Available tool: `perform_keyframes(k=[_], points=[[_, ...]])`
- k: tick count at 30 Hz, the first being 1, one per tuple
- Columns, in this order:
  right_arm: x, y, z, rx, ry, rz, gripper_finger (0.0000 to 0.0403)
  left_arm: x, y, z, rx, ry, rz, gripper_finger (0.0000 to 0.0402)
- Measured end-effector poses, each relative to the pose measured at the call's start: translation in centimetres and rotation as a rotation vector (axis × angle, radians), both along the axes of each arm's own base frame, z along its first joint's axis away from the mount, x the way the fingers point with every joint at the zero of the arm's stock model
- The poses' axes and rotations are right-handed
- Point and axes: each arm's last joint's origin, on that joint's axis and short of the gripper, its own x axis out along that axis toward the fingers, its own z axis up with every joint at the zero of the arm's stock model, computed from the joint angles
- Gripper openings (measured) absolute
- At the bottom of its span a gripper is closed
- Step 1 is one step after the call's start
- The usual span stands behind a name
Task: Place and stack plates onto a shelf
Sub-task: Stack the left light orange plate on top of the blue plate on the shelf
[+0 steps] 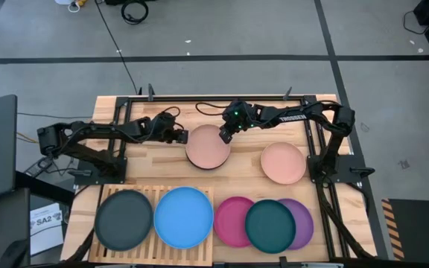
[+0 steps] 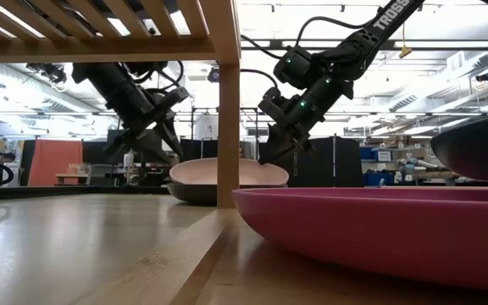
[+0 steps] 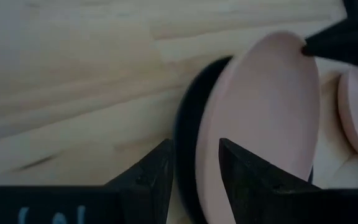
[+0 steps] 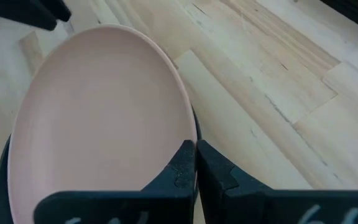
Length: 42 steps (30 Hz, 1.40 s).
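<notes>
A salmon pink plate lies at the table's middle far side, with a dark rim showing under it, seemingly a dark plate below. My left gripper is at its left rim and my right gripper is shut at its right rim. A second salmon plate rests flat on the table to the right. On the slatted shelf at near left lie a black plate and a blue plate. Magenta, teal and purple plates overlap at near right. My left gripper has the left rim of the salmon plate and the dark rim under it between its two fingers, one finger over the pink face and one outside the dark rim. It comes slanting down from the table's left. My right gripper holds the salmon plate's right rim pinched between its shut fingertips, slanting down from the far right.
The shelf's wooden post stands close in the low view and hides part of the plate. Bare tabletop lies between the held plate and the shelf. Black frame rails run along the table's sides.
</notes>
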Motion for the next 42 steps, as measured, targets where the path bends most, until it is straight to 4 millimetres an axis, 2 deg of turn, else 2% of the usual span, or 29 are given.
perform_keyframes(k=[11, 22, 38, 42], points=[[0.1, -0.1, 0.2, -0.009, -0.021, 0.0, 0.0009, 0.3, 0.8, 0.6, 0.08, -0.055, -0.019, 0.0135], [0.2, -0.1, 0.2, -0.013, -0.032, 0.0, 0.0009, 0.2, 0.7, 0.2, 0.069, -0.029, -0.023, 0.0135], [0.4, -0.1, 0.4, -0.023, -0.055, 0.0, 0.0009, 0.4, -1.1, -0.3, 0.035, 0.047, -0.098, 0.0135], [0.4, -0.1, 0.4, -0.022, -0.055, 0.001, 0.0009, 0.2, -1.2, -0.5, 0.024, 0.074, -0.1, 0.0124]])
